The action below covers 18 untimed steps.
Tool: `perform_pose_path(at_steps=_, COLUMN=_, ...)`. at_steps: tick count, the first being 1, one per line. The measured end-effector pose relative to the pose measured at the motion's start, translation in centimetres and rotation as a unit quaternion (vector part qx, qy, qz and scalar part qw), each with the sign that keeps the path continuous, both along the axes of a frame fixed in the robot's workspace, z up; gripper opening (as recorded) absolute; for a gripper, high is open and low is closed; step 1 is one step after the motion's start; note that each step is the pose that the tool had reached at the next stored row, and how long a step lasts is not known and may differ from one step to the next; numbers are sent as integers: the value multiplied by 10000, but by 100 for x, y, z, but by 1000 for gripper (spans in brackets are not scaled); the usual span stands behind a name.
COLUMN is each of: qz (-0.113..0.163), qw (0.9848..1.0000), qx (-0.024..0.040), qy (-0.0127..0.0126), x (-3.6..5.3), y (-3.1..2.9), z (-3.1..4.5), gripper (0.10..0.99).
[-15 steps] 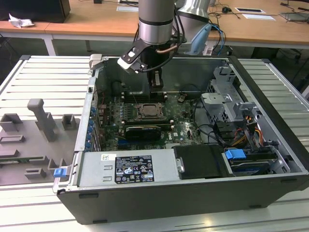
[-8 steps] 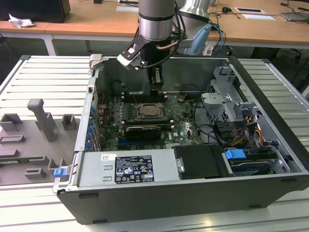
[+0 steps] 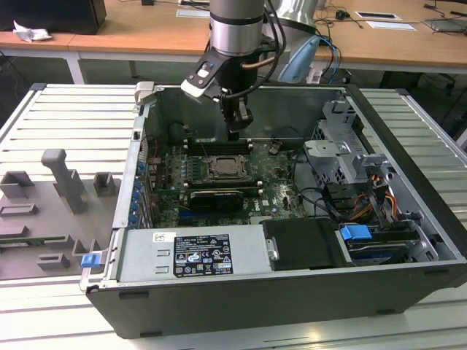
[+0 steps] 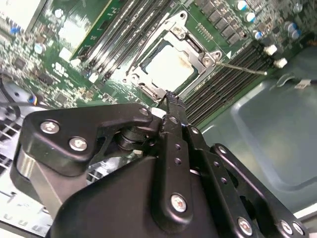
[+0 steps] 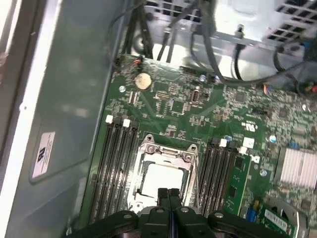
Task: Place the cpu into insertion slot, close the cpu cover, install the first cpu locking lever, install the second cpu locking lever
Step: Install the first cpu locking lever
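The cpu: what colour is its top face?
Pale silver-grey; the cpu shows best in the second wrist view.

A ribbed metal table (image 3: pixel 80 120) carries an open computer case (image 3: pixel 241 310); grey plastic fixtures (image 3: pixel 64 179) stand on it at the exterior view's left.

Exterior view: high, angled down into open case (image 3: pixel 241 310). Both wrist views: close above insertion slot (image 4: pixel 140 75) (image 5: pixel 170 151).

My gripper (image 3: pixel 237 133) hangs just above the insertion slot (image 3: pixel 225 168); the black graphics card (image 3: pixel 216 197) lies beside that slot.
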State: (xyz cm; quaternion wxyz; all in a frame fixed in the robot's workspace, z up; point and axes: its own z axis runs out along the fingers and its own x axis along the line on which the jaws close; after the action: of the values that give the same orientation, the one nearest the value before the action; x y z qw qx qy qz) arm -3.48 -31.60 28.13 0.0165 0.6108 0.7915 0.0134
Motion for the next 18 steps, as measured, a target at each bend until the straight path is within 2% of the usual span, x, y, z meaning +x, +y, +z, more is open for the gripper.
perform_pose_path(at_steps=4, qz=479, qw=9988, qx=-37, qy=0, x=0, y=0, z=-3, gripper=106)
perform_pose_path(at_steps=8, qz=771, qw=9970, qx=-69, qy=0, x=0, y=0, z=-3, gripper=106)
perform_pose_path(at_steps=12, qz=1247, qw=9921, qx=-99, qy=-1, x=0, y=0, z=-3, gripper=106)
perform_pose_path(at_steps=13, qz=1393, qw=9902, qx=-110, qy=-1, x=0, y=0, z=-3, gripper=106)
perform_pose_path(at_steps=18, qz=1772, qw=9841, qx=-135, qy=-2, x=0, y=0, z=-3, gripper=106)
